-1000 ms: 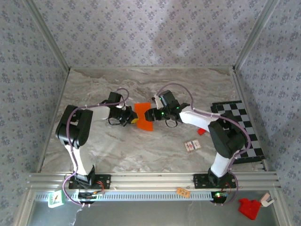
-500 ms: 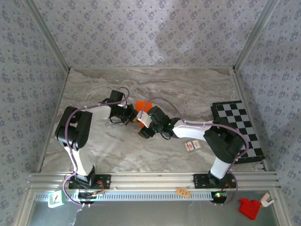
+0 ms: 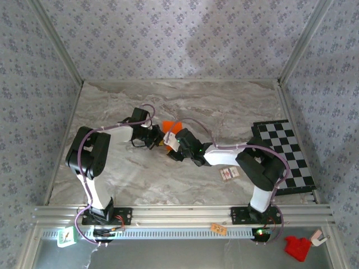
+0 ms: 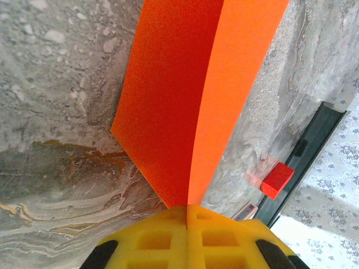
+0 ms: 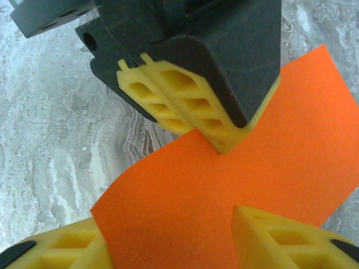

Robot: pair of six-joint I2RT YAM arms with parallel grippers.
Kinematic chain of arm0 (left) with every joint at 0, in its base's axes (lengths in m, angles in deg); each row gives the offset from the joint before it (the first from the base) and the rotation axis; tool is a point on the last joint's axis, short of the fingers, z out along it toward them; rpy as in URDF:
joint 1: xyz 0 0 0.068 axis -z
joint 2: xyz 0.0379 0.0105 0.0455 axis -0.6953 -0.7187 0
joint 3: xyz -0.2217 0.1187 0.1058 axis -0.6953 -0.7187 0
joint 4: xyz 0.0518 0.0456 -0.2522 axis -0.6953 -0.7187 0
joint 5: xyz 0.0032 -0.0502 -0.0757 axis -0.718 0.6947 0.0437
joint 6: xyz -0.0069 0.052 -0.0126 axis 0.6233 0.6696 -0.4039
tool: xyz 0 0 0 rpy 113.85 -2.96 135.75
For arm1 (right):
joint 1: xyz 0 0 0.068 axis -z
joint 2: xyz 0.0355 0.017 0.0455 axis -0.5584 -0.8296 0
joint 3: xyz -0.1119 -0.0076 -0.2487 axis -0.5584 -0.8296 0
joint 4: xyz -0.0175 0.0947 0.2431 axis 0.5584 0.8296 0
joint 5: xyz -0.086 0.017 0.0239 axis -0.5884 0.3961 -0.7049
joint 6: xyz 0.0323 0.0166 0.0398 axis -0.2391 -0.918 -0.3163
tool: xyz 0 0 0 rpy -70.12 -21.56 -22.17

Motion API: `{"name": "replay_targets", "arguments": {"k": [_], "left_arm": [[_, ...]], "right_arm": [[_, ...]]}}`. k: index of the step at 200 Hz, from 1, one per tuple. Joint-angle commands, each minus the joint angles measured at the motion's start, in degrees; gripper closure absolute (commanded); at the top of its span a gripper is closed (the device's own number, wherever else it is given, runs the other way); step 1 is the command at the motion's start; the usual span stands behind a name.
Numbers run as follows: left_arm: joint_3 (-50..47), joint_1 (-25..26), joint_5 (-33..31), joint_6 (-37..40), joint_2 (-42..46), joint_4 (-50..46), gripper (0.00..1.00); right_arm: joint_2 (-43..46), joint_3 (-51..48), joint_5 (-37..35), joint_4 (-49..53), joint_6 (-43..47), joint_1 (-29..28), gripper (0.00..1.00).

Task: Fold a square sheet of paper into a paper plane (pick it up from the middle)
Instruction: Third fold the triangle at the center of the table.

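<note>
The square sheet of paper [image 4: 190, 95] is bright orange and bent along a centre crease. My left gripper [image 4: 187, 208] is shut on its left edge, yellow fingers pressed together. From above, the left gripper [image 3: 156, 138] holds the paper [image 3: 170, 126] just over the marble table. My right gripper [image 3: 173, 150] sits right beside it, covering the sheet's lower part. In the right wrist view the paper [image 5: 224, 185] runs between my right gripper's [image 5: 168, 238] two yellow fingers, which stand apart around it. The left gripper [image 5: 221, 140] pinches the sheet from above there.
A small red block [image 4: 277, 180] lies on the table near a dark rail. A black-and-white checkered board [image 3: 286, 151] lies at the right. Two small cards [image 3: 229, 174] rest in front of the right arm. Patterned walls enclose the table [image 3: 112, 168].
My right gripper has swung left and nearer, in under the paper beside the left gripper, and its jaws have narrowed. The left gripper has kept its hold and barely moved.
</note>
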State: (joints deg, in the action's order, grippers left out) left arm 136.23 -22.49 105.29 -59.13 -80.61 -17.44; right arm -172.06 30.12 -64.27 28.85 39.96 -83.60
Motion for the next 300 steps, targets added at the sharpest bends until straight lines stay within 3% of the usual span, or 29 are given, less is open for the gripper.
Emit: {"name": "replay_targets", "arguments": {"k": [1,31,90,114,147,172,203,244,300], "left_arm": [[1.2,0.4,-0.4,-0.4,1.5,-0.9,0.94],[1.1,0.6,-0.3,-0.4,1.5,-0.9,0.93],[1.1,0.7,-0.4,-0.3,1.4,-1.1,0.92],[0.9,0.7,-0.7,-0.4,2.0,-1.2,0.91],[0.9,-0.6,-2.7,0.9,4.0,-3.6,0.80],[0.8,-4.7,-4.1,4.0,7.0,-7.1,0.66],[1.1,-7.8,-4.4,6.2,10.7,-8.0,0.58],[2.6,-4.9,-2.1,6.2,7.1,-5.7,0.57],[7.7,-1.1,-4.0,8.9,-1.3,-8.7,0.67]], "right_arm": [[1.9,-1.2,-0.5,-2.6,0.4,-0.2,0.56],[2.4,-1.5,-0.7,-3.0,0.5,-0.4,0.65],[2.8,-1.5,0.4,-3.1,0.5,-0.8,0.67],[2.7,-1.3,0.8,-2.1,0.6,-0.8,0.78],[3.1,-1.6,3.1,-0.8,0.3,-0.6,0.89],[3.6,-2.1,7.2,0.6,-1.3,-0.3,0.91],[3.8,-2.6,12.4,1.8,-4.0,-0.1,0.93],[3.3,-3.3,17.6,1.4,-8.8,0.6,0.94],[2.7,-4.3,24.0,-0.7,-14.6,2.0,0.94]]}}
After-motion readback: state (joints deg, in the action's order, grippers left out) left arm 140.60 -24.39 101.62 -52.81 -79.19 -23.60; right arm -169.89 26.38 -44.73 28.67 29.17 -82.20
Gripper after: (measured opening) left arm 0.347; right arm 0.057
